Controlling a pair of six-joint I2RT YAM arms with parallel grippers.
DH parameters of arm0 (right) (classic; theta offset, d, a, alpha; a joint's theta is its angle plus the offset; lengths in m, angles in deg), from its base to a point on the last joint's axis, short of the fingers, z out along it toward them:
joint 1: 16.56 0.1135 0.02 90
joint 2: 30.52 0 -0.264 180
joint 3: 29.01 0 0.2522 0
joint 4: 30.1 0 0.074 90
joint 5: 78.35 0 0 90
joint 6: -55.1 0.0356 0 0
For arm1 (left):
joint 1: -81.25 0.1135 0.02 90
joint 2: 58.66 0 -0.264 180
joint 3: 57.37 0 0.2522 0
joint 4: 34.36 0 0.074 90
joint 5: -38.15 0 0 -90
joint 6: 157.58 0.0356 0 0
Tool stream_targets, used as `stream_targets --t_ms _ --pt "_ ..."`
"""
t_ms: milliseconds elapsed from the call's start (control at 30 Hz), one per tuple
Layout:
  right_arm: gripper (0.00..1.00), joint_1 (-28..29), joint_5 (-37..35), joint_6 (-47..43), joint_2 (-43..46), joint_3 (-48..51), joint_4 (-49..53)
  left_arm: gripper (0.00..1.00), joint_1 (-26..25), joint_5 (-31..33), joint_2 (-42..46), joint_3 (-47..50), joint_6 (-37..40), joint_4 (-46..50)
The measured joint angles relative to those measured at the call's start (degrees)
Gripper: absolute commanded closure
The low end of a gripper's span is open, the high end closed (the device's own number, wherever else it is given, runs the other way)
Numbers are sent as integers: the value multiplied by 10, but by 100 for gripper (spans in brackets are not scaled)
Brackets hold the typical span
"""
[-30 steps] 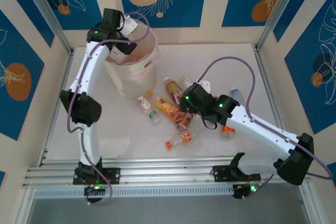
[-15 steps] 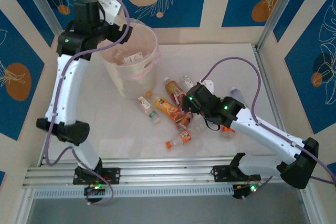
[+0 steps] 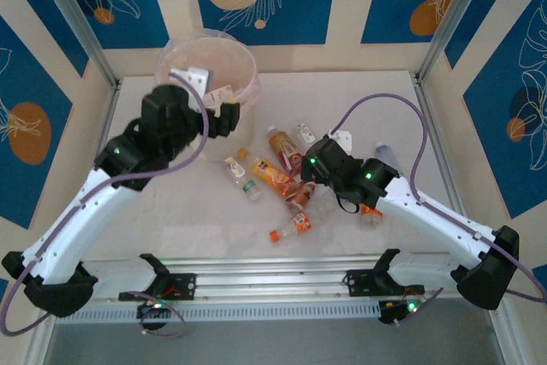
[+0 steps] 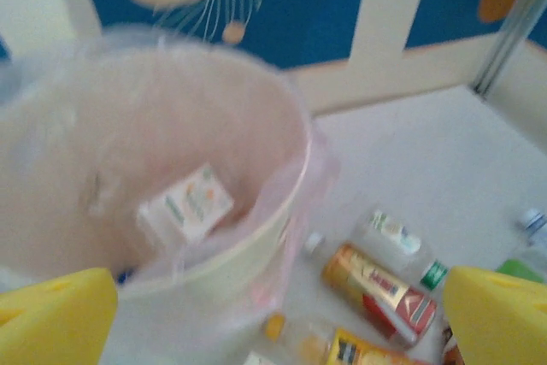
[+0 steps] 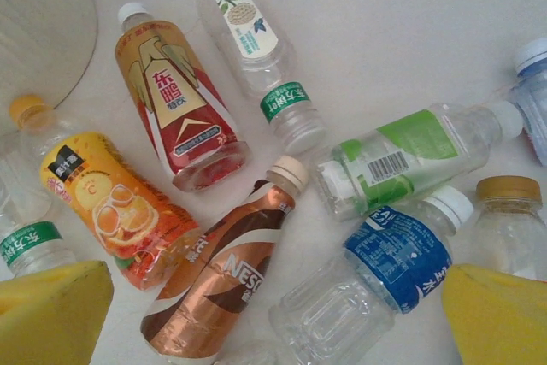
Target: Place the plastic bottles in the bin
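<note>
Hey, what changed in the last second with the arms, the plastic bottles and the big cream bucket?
The left gripper left its spot over the round cream-white bin, rising and swinging to the bin's near side; it is open and empty. The right gripper, open, barely shifted above the small clear plastic bottles. Bin and bottles stayed put.

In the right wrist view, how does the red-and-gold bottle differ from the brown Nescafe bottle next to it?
The red-and-gold bottle has a white cap pointing upper left; the Nescafe bottle has a cream cap pointing upper right. The red-and-gold bottle's label is red with gold panels; the Nescafe bottle's is brown, bronze and white. Both lie on their sides on the white table.
</note>
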Motion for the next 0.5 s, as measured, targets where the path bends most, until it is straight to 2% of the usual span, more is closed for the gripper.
stream_targets --t_ms 133,267,367,500 --pt "1 -7 -6 0 1 1 0 3 -28 77 49 115 -110 -8" --pt "1 -13 -10 0 1 2 0 3 -39 128 97 225 -249 0" --pt "1 -16 -10 0 1 2 0 4 -40 137 126 310 -344 -2" --pt "1 -19 -10 0 1 2 -1 4 -41 132 130 398 -428 -24"
